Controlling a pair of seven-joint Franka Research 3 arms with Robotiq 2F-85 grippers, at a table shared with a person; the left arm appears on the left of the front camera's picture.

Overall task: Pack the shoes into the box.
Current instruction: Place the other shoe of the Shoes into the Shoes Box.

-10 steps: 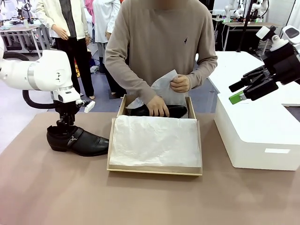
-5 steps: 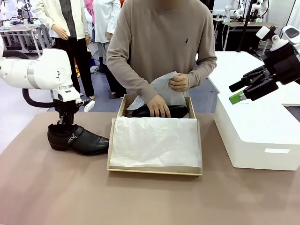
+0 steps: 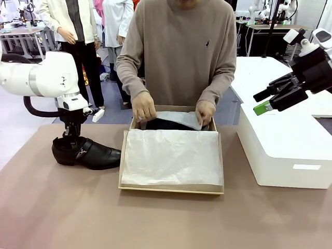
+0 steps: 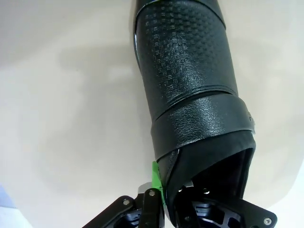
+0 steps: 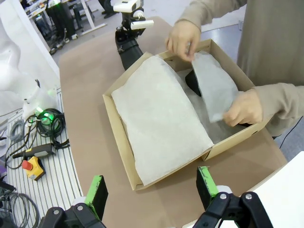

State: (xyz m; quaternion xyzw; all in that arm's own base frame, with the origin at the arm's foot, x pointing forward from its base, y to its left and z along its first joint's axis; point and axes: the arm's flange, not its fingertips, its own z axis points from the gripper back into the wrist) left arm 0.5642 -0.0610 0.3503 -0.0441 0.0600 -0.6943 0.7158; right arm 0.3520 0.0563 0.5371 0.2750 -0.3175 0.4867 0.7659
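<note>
One glossy black shoe lies on the table left of the box, toe pointing at it. My left gripper is shut on the shoe's heel collar. In the left wrist view one green pad presses the outside of the collar of the shoe and the other finger sits inside. The second shoe lies along the box's far side, half covered by tissue that the person's hands hold over it. My right gripper hangs open above the white box, and its view looks down on the tan box.
A large white box stands right of the tan box, under my right arm. Folded white tissue covers the near part of the tan box. The person stands at the far edge, arms over the box. Cables and an emergency button lie beside the table.
My left gripper has closed on the shoe's heel collar. The person has let go of the shoe in the box and now holds the tissue sheet over it with both hands.
</note>
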